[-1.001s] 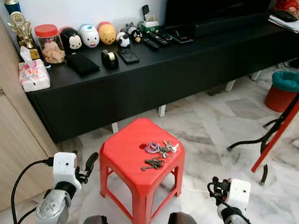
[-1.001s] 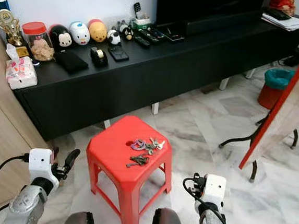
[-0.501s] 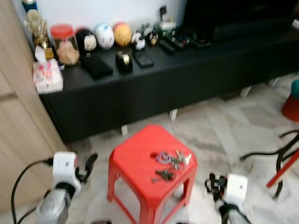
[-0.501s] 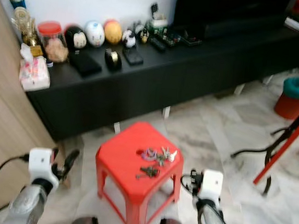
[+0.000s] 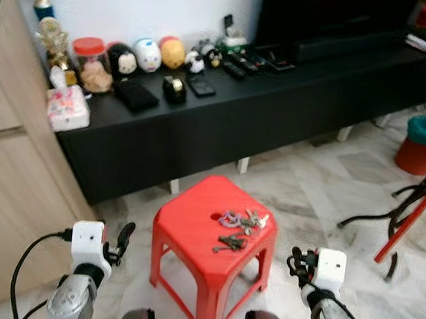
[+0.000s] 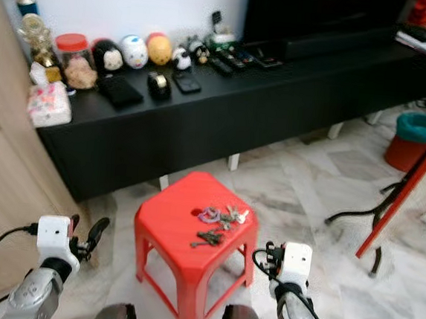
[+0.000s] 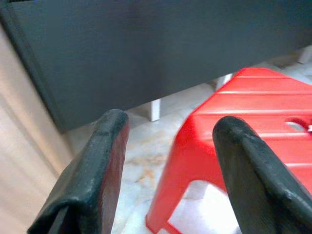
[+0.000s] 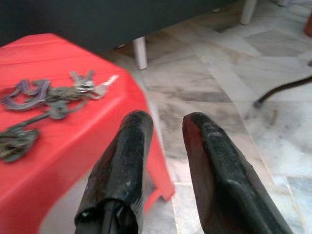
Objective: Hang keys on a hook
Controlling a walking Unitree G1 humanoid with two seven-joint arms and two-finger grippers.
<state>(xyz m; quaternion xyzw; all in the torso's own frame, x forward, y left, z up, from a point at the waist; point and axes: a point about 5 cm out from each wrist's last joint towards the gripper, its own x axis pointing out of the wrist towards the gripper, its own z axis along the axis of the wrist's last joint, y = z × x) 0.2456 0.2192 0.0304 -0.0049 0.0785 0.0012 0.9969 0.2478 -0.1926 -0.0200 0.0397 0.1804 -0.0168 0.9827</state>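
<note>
The keys [image 5: 239, 223] on the red stool [image 5: 192, 228] look light and loose, best pinched by the ring; both grippers, left [image 7: 168, 170] and right [image 8: 163, 161], are open.

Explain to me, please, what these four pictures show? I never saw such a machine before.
A humanoid robot looks down through two head cameras; two more cameras sit on its wrists, looking along black fingers. Before it stands a red stool on a marble floor, with two bunches of keys on top. The left gripper is beside the stool, open, holding nothing. The right gripper is on the other side; its wrist view shows the fingers slightly apart, empty, close to the keys. Behind is a long black cabinet with toys and jars.
</note>
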